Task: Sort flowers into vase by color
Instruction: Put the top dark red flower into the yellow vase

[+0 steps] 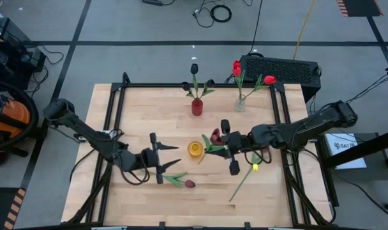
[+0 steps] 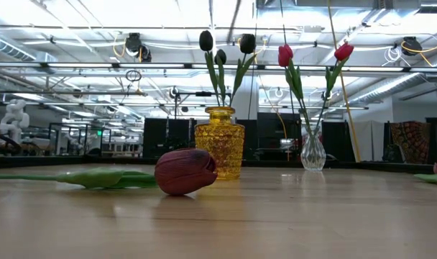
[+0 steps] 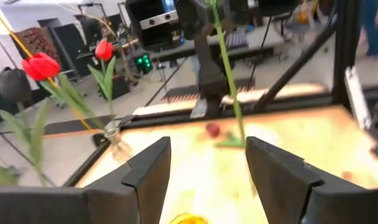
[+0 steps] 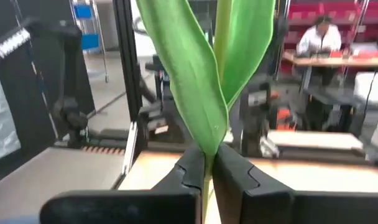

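My right gripper [image 1: 224, 150] hovers just right of the yellow vase [image 1: 194, 149], shut on a maroon-headed flower [image 1: 214, 137] whose green leaves [image 4: 201, 68] rise above the fingers. My left gripper [image 1: 179, 156] stands open and empty left of the yellow vase, pointing level toward it. Another maroon flower [image 2: 186, 171] lies flat on the table by its head and leaf, just nearer than my left gripper. The red vase [image 1: 197, 107] holds dark flowers. The clear vase [image 1: 240, 104] holds red flowers [image 1: 237, 67]. My right gripper pinches the flower's stem right where the two leaves join it [image 4: 211, 142], between its two fingers [image 4: 235, 171]. The fingers come level from the table's right and lie across the stem. Leaves stand up above the hold; the thin stem [image 3: 228, 81] hangs below it.
A further thin green stem [image 1: 240, 186] lies on the table near the right arm, running toward the near edge. A black frame [image 1: 117, 115] borders the tabletop. Bare wood lies along the near edge.
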Controlling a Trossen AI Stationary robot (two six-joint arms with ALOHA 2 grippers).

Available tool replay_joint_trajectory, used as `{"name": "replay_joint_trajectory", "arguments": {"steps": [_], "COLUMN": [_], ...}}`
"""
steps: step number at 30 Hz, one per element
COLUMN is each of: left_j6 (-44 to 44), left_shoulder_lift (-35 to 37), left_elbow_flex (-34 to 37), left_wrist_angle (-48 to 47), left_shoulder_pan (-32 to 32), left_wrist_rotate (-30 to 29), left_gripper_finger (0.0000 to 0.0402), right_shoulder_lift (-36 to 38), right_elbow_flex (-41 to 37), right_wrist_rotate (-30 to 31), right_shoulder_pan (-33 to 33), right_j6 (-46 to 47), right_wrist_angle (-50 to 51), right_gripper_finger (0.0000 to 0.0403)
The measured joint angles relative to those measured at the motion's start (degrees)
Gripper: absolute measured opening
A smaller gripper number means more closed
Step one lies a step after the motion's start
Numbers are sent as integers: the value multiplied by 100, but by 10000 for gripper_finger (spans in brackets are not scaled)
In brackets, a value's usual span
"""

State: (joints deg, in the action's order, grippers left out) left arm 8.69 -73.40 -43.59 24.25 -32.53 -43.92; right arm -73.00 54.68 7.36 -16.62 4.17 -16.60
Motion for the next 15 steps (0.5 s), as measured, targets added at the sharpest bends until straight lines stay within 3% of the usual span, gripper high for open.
{"name": "replay_joint_trajectory", "arguments": {"steps": [7,15], "left_j6": [-341,-709], "left_shoulder_lift": [289,330], "left_elbow_flex": [0,0], "left_wrist_angle": [-641,-989], "left_shoulder_pan": [-215,-274], "left_wrist_rotate": [-43,0], "left_gripper_finger": [215,215], "right_shoulder_lift": [-270,-338], "right_elbow_flex": [0,0], "right_wrist_rotate": [44,605], "right_shoulder_pan": [22,270], "right_j6": [55,-341], "right_wrist_angle": [81,-21], "right_gripper_finger": [13,13]}}
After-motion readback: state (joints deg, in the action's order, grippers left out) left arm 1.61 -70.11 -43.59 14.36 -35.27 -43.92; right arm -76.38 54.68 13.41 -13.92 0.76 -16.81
